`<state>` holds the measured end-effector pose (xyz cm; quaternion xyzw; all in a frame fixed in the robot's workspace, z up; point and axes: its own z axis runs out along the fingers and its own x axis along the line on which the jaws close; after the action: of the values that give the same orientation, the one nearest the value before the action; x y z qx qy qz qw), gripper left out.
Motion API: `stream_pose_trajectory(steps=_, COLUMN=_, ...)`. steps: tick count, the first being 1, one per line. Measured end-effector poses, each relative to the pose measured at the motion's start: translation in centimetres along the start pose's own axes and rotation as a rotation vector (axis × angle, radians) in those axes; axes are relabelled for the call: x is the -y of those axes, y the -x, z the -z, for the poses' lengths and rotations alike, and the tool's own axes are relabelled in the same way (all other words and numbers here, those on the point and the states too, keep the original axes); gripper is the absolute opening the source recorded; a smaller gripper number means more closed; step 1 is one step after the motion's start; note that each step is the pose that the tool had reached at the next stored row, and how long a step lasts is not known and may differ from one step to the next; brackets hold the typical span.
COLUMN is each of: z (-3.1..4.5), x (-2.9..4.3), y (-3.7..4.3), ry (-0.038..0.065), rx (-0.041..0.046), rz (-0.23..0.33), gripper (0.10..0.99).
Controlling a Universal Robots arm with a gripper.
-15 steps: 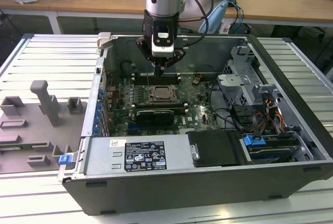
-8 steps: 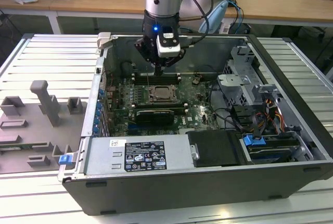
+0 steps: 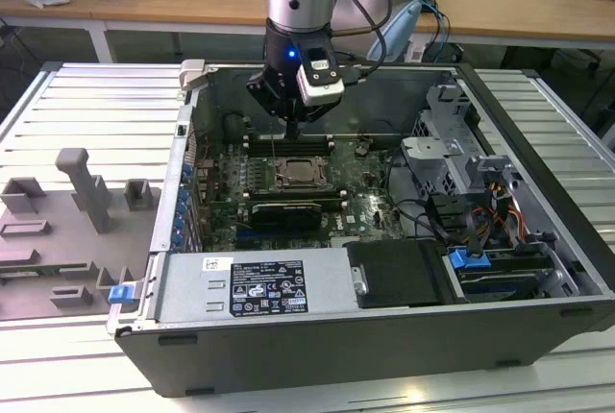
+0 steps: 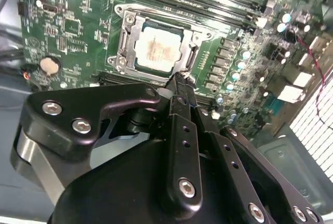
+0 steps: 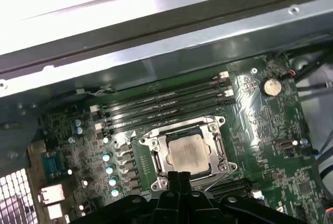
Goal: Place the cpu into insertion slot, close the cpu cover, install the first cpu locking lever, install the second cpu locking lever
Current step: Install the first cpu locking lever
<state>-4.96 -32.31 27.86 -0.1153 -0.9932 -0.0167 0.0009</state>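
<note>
My black 2-finger gripper is clenched with nothing visible between the fingers, tips just beside the socket edge. The pale silver square cpu sits in the silver-rimmed square insertion slot. The thin silver frame cpu cover looks flat around it. Risk: tips slipping sideways could scrape the green circuit board.

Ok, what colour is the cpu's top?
The cpu is pale silver-beige with a brownish smudge at centre; clearest in the second wrist view.
</note>
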Motion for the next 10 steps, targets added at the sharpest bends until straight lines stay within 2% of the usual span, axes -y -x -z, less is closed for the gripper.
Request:
stream_pose_trajectory(steps=5, z=0.0, x=0.0, y=-0.02, ry=-0.001, rx=-0.0042, rz=0.129, gripper=0.106)
stream_pose_trajectory(steps=10, z=-0.01, x=0.01, y=-0.03, ry=-0.001, rx=-0.007, rz=0.213, gripper=0.106)
